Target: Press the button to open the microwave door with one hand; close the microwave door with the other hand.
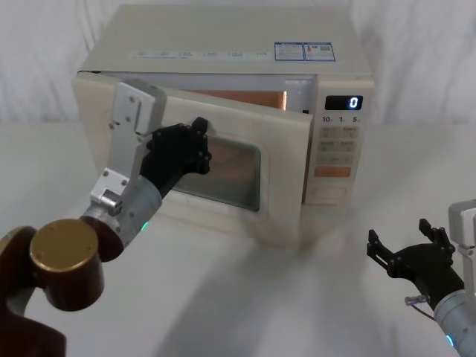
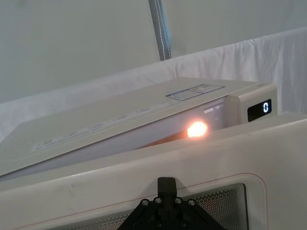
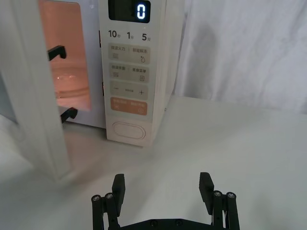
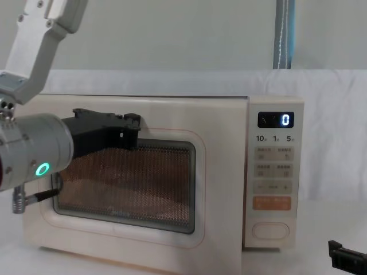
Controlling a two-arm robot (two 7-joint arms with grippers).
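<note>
Left gripper, at centre-left of the head view, rests its black claw against the outer face of the microwave door, on the frame above the dark glass window. Its jaws are closed. The door stands partly ajar, its free edge swung out from the control panel, with the lit cavity visible behind it.

Right gripper sits low at the lower right of the head view, above the table and well apart from the microwave, with its jaws spread and gripping nothing. The button, at lower centre-left of the right wrist view, lies at the bottom of the control panel below the orange key.

Judged stage: closing the door.

Risks from here:
- Contact lies near the middle of the door's width, so leverage is only moderate; the claw may slide across the smooth panel rather than swing it.
- Insufficient travel would leave the latch hooks unengaged and the door ajar.
- Excess force could shift the microwave backward on the cloth.
</note>
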